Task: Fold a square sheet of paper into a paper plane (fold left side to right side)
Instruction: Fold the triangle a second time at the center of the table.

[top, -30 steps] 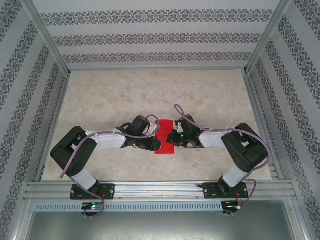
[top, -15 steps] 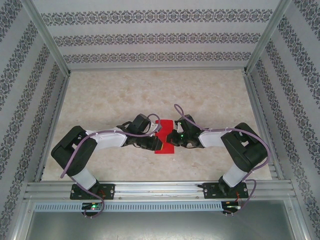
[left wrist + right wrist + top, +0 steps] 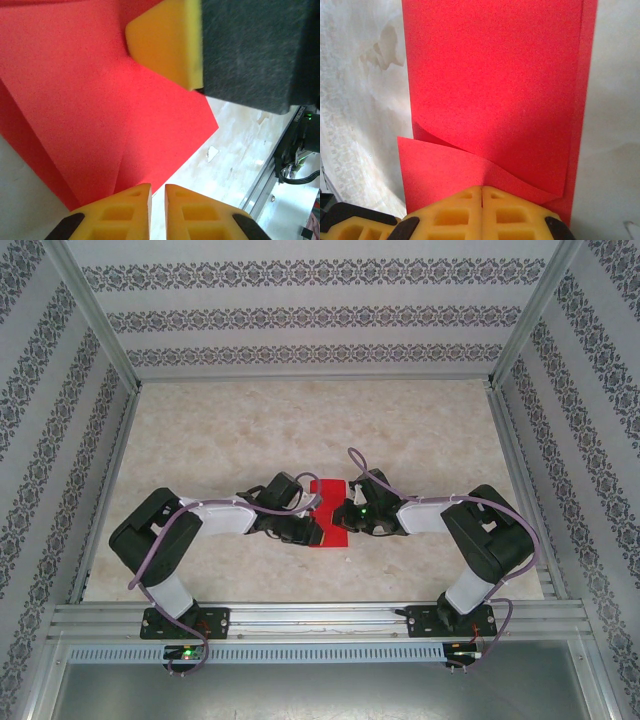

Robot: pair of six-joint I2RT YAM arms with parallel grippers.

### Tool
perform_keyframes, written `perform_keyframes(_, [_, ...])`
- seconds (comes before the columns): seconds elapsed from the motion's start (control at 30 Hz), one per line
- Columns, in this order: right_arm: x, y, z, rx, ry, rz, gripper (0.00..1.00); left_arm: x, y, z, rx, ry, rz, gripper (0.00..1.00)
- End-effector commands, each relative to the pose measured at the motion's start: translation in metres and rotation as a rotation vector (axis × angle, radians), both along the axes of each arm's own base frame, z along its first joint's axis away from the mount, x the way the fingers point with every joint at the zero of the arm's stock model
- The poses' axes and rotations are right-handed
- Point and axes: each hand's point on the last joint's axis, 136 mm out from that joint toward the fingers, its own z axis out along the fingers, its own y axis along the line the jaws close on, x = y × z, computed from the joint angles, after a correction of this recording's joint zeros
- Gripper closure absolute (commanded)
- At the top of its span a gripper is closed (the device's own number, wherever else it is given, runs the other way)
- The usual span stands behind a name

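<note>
Right wrist view: the right gripper (image 3: pixel 481 189), at 6 o'clock in the frame, has its two yellow fingers pressed together with no gap. The tips sit about midway along the square sheet of paper (image 3: pixel 490 90), which runs toward 12 o'clock as a tall red folded band. One layer curls up in a soft wave just ahead of the fingertips, and a thin strip of the under layer shows along the 3 o'clock side.

Left wrist view: the left gripper (image 3: pixel 157 186), at 6 o'clock, has its fingers nearly together with a thin slit between them. Its tips sit at the paper's edge where a crease ends.

From above, the two grippers meet over the red paper from 9 and 3 o'clock, on the marbled table (image 3: pixel 250 430), toward its 6 o'clock side.
</note>
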Motion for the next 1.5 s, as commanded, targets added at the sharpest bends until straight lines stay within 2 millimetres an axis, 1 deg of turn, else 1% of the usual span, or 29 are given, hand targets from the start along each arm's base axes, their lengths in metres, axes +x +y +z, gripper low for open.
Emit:
perform_keyframes(0.0, [-0.014, -0.01, -0.024, -0.067, 0.082, -0.001, 1.0, -0.011, 0.004, -0.01, 0.018, 0.05, -0.004, 0.86])
perform_keyframes(0.23, [-0.015, -0.01, -0.023, -0.067, 0.085, -0.001, 1.0, -0.013, 0.005, -0.016, 0.019, 0.063, -0.001, 0.86])
perform_keyframes(0.5, [-0.015, -0.011, -0.024, -0.07, 0.087, -0.001, 1.0, -0.015, 0.005, -0.016, 0.011, 0.068, 0.002, 0.86])
perform_keyframes(0.57, [-0.015, -0.01, -0.024, -0.069, 0.086, -0.001, 1.0, -0.015, 0.003, -0.012, -0.004, 0.067, 0.003, 0.86])
perform_keyframes(0.73, [-0.015, -0.011, -0.024, -0.07, 0.087, -0.001, 1.0, -0.008, -0.002, 0.009, -0.043, 0.031, 0.009, 0.86])
perform_keyframes(0.87, [-0.016, -0.011, -0.026, -0.072, 0.089, -0.001, 1.0, -0.003, -0.001, 0.015, -0.05, 0.019, 0.028, 0.86])
perform_keyframes(0.97, [-0.016, -0.012, -0.027, -0.074, 0.092, -0.002, 1.0, 0.0, 0.002, 0.013, -0.043, 0.021, 0.036, 0.86])
perform_keyframes(1.2, [-0.017, -0.012, -0.027, -0.073, 0.094, 0.0, 1.0, -0.002, 0.005, -0.003, -0.019, 0.045, 0.039, 0.86])
perform_keyframes(1.47, [-0.018, -0.013, -0.027, -0.075, 0.096, -0.003, 1.0, 0.003, 0.007, -0.007, -0.011, 0.032, 0.061, 0.86])
